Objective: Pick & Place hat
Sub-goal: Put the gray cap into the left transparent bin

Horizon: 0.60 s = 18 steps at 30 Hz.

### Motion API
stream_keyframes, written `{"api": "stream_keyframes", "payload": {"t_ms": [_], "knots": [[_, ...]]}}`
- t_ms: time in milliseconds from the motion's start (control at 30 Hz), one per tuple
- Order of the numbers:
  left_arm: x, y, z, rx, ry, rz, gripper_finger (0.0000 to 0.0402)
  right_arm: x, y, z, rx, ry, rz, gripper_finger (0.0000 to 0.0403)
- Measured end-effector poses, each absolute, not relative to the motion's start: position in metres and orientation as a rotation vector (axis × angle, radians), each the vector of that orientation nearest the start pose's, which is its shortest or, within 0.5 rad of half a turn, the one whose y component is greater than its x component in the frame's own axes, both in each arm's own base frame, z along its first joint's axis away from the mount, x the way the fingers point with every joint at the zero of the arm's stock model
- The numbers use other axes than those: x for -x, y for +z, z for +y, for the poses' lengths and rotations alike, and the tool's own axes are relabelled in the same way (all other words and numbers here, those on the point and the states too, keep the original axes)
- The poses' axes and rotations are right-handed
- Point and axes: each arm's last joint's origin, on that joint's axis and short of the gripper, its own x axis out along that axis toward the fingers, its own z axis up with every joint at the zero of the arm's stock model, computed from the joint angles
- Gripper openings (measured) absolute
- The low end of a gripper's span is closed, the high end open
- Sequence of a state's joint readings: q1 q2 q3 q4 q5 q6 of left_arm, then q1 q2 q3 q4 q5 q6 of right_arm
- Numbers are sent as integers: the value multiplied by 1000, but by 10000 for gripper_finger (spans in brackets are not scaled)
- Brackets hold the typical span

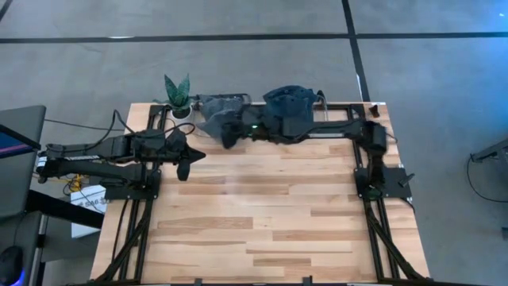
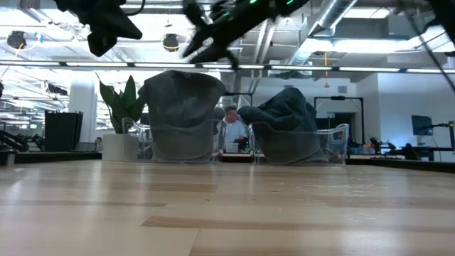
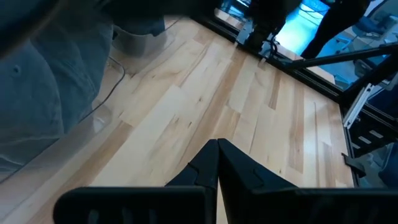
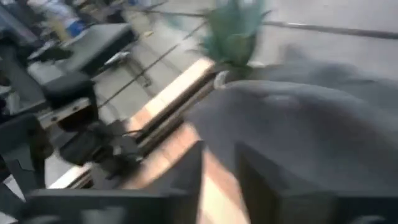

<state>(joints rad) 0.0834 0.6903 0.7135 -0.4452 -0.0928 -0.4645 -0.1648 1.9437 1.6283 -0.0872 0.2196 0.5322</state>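
Note:
A grey hat (image 1: 216,109) sits in a clear bin by the table's far edge, and shows in the low view (image 2: 181,107) too. A dark blue hat (image 1: 287,100) rests in a second clear bin (image 2: 334,142) to its right. My right gripper (image 1: 226,137) reaches in from the right and hovers just near of and above the grey hat (image 4: 298,124), its fingers nearly shut. My left gripper (image 1: 185,165) hangs shut (image 3: 217,146) over the table's left part, left of the grey hat (image 3: 50,81).
A potted plant (image 1: 177,94) stands at the far left corner, beside the grey hat. The black frame rails (image 1: 361,171) run along the table's sides. Bare wood (image 1: 262,222) stretches across the middle and near part of the table.

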Motion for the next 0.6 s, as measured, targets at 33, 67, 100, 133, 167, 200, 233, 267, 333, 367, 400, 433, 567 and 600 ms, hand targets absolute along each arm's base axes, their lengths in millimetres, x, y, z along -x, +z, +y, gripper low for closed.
{"api": "stream_keyframes", "payload": {"t_ms": [33,67,100,133,167,200,233,267,333,367,400,433,567,600], "knots": [[-147,298,15,453,270,372,0,-459,290,-82,-503,-444,288,40],[-147,298,15,450,277,372,0,-466,287,-86,-494,-428,307,21],[-147,298,15,450,280,371,0,-473,288,-91,-493,-426,315,13],[-147,298,16,449,282,370,0,-479,290,-97,-505,-432,314,13],[-147,298,15,449,281,372,0,-485,291,-105,-516,-453,330,14],[-147,298,15,449,282,372,0,-488,291,-115,-523,-478,358,13],[-147,298,15,451,282,372,0,-490,287,-124,-527,-511,412,9],[-147,298,15,459,283,372,0,-493,282,-132,-529,-541,461,5],[-147,298,15,467,285,371,0,-497,269,-150,-546,-584,536,3],[-147,298,15,469,286,370,0,-497,262,-157,-564,-600,588,4],[-147,298,15,469,286,370,0,-498,257,-165,-576,-608,611,3],[-147,298,15,470,286,370,0,-500,252,-171,-582,-610,619,2],[-147,297,15,472,288,378,0,-503,242,-180,-589,-609,640,1],[-147,297,15,473,289,379,0,-504,245,-178,-586,-594,638,1]]}}
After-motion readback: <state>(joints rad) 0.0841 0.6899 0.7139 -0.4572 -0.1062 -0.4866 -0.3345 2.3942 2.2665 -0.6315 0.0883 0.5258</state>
